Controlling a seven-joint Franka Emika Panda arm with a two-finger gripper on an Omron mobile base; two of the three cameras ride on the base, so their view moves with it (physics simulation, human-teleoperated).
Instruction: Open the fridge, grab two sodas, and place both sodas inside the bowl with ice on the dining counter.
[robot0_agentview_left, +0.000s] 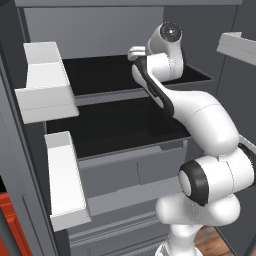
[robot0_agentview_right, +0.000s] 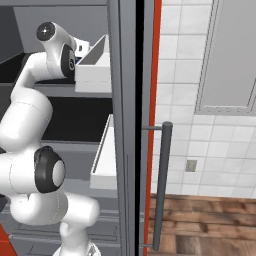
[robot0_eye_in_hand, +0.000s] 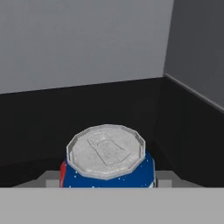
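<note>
The gripper (robot0_eye_in_hand: 107, 181) sat at the bottom of the hand view with one grey fingertip (robot0_eye_in_hand: 52, 180) at 9 o'clock of a blue soda can (robot0_eye_in_hand: 107, 168) and the other at 3 o'clock; the tips lay just beside the can's sides, but whether they pressed on it could not be told. The can stood upright with its silver top facing the camera, a strip of red at its left edge, on a black shelf (robot0_eye_in_hand: 39, 127) near the grey back wall of the fridge (robot0_agentview_left: 100, 30). In the left base view the fridge stood open, and the white arm (robot0_agentview_left: 200, 120) rose from 5 o'clock and reached up toward 12 o'clock over the upper black shelf. Two white door bins (robot0_agentview_left: 47, 80) hung on the open left door at 9 o'clock, one above the other. In the right base view the arm curved up the left side toward 11 o'clock, a white bin (robot0_agentview_right: 95, 67) sat just beside its wrist, and the open door's edge ran down the middle with a long grey bar handle (robot0_agentview_right: 161, 190) at 5 o'clock. A white tiled wall (robot0_agentview_right: 200, 135) filled the 3 o'clock side above a wooden floor (robot0_agentview_right: 210, 225).
</note>
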